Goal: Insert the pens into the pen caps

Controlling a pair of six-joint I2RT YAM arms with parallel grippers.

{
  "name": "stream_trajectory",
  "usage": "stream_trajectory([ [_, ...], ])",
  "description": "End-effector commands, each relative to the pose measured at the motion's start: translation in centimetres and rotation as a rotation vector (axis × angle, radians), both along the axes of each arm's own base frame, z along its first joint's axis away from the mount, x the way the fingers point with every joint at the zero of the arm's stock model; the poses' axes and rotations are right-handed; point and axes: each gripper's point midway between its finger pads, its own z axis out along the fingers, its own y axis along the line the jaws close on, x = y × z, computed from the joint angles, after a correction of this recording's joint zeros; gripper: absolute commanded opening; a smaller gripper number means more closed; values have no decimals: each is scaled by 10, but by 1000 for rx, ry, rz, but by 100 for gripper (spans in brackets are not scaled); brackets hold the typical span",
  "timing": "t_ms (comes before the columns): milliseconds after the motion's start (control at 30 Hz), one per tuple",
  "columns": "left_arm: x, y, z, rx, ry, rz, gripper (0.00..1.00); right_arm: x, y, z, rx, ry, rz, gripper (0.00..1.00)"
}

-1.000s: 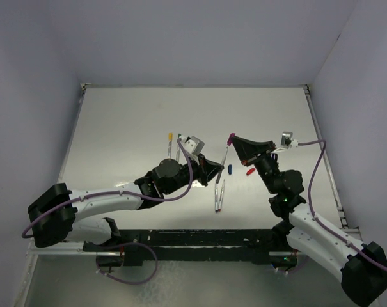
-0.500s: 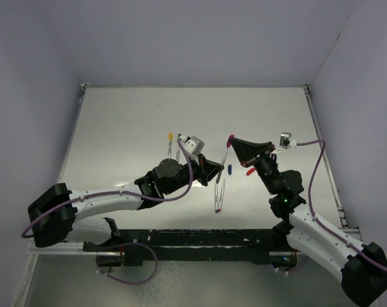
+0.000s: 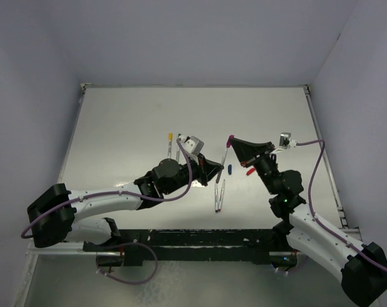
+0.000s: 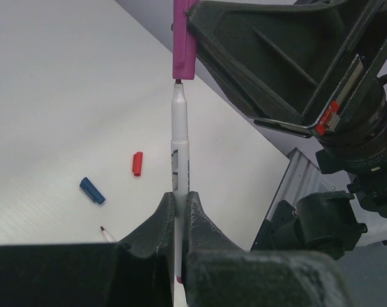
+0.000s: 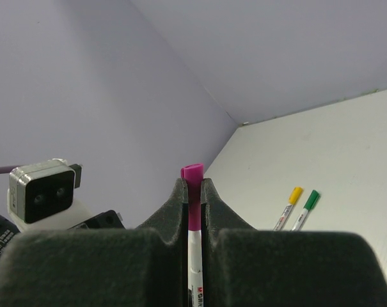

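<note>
The left gripper [image 4: 180, 203] is clamped tight on the magenta pen [image 4: 180, 141], which points to 12 o'clock in the left wrist view; its nib meets the mouth of the magenta cap [image 4: 183, 38], pinched in the closed right gripper [image 5: 193, 187]; on the table [image 3: 116, 128] the blue cap [image 4: 92, 190] lies at 8 o'clock from the red cap [image 4: 137, 164]; the yellow-capped pen [image 5: 288, 206] and green-capped pen [image 5: 306, 206] lie at 3 o'clock of the right gripper in its wrist view

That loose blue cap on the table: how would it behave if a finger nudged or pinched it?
The blue cap lies on its side on the smooth table, so a nudge would probably roll or skid it. It looks like small rigid plastic, so likely light and stiff. Being so stubby, it might slip out of a pinch.
</note>
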Motion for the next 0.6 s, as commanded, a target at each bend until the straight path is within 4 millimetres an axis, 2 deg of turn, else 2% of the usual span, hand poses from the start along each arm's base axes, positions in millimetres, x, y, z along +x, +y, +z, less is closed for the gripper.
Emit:
stream_trajectory([
  [0,4,2,36,-74,-62,17,0,-6,1,13,12,-51,16,0],
  [333,7,-4,43,-83,-79,14,0,-7,13,-4,-33,0,76,0],
  [567,13,-1,51,-99,-104,46,0,-13,26,-35,-110,75,157,0],
])
